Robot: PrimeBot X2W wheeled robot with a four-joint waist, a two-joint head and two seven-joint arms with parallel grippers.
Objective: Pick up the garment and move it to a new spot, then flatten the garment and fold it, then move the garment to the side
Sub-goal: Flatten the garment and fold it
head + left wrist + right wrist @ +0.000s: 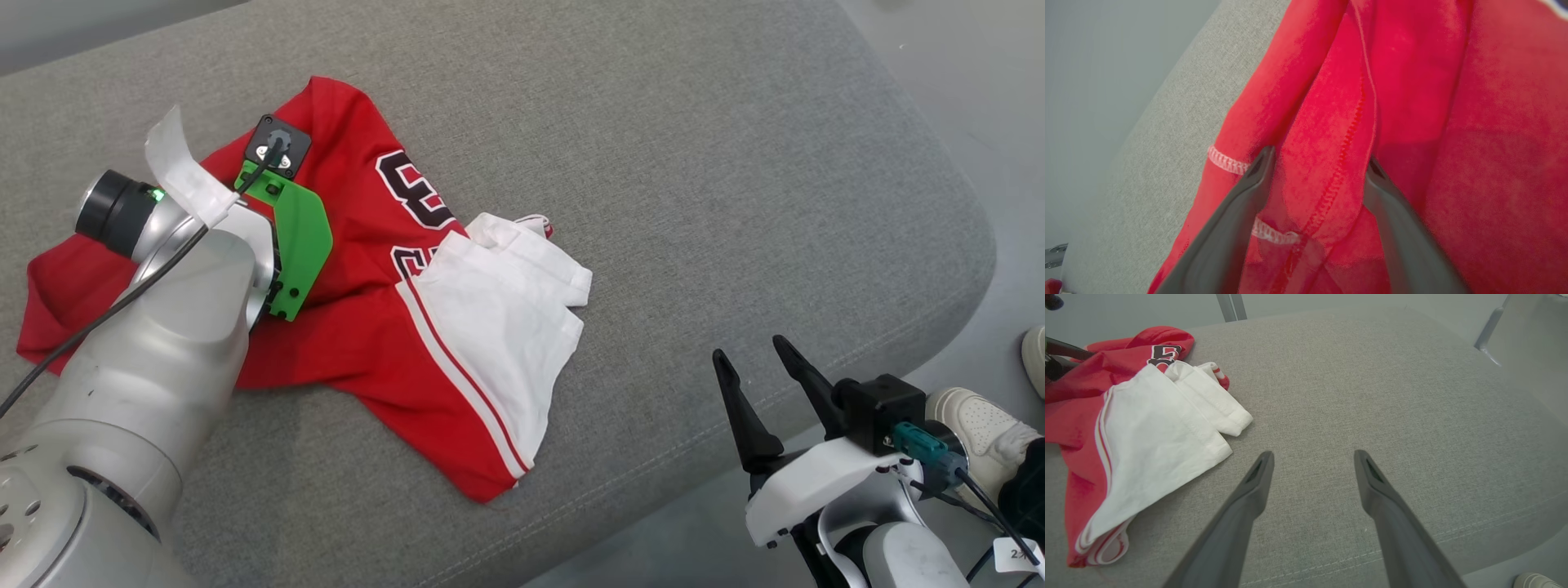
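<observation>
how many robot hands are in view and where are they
2. The left hand is open over the red garment, fingers astride a seamed fold. The right hand is open over the grey cushion near its edge, clear of the garment. None seems hidden.

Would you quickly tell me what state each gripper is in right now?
Left gripper: open, jaws straddling a fold of the red garment, not closed on it.
Right gripper: open and empty, by the grey cushion edge.

You're looking at a padded grey fabric bench [735, 163], stitched front edge, pale grey floor [980, 65] around it, even light.
</observation>
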